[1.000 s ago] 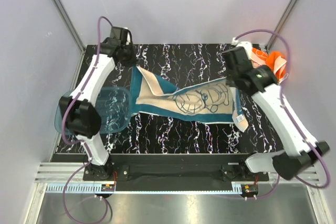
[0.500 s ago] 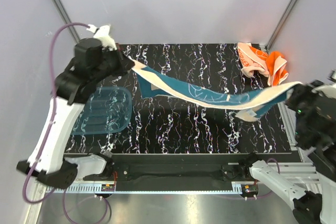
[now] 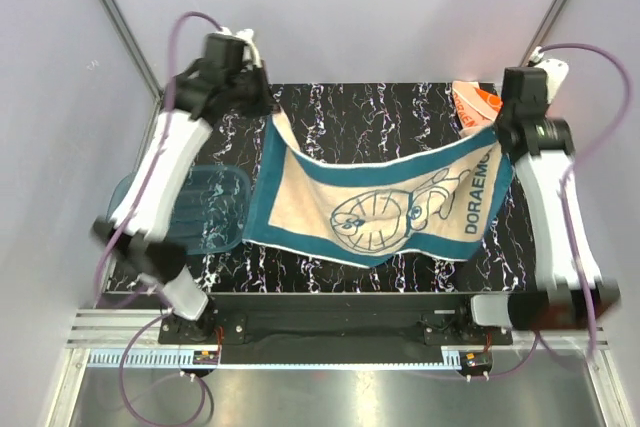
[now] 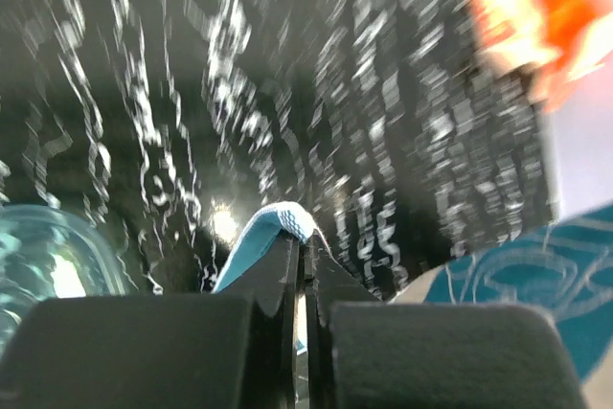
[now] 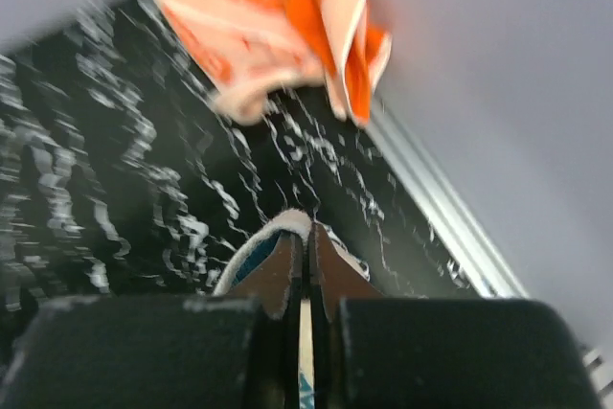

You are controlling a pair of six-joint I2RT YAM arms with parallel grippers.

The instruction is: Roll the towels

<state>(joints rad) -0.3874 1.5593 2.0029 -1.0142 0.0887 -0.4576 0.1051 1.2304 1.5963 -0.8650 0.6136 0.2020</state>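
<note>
Teal-blue towel [image 3: 380, 202] hangs stretched over the bench [image 3: 340, 97], its cream printed side showing, with the left jaws and right jaws each pinched shut on a far corner (the orange towel [image 3: 478, 107] lies crumpled at the far right). This looks like the spreading step; next it needs laying flat, then rolling from one end.
</note>
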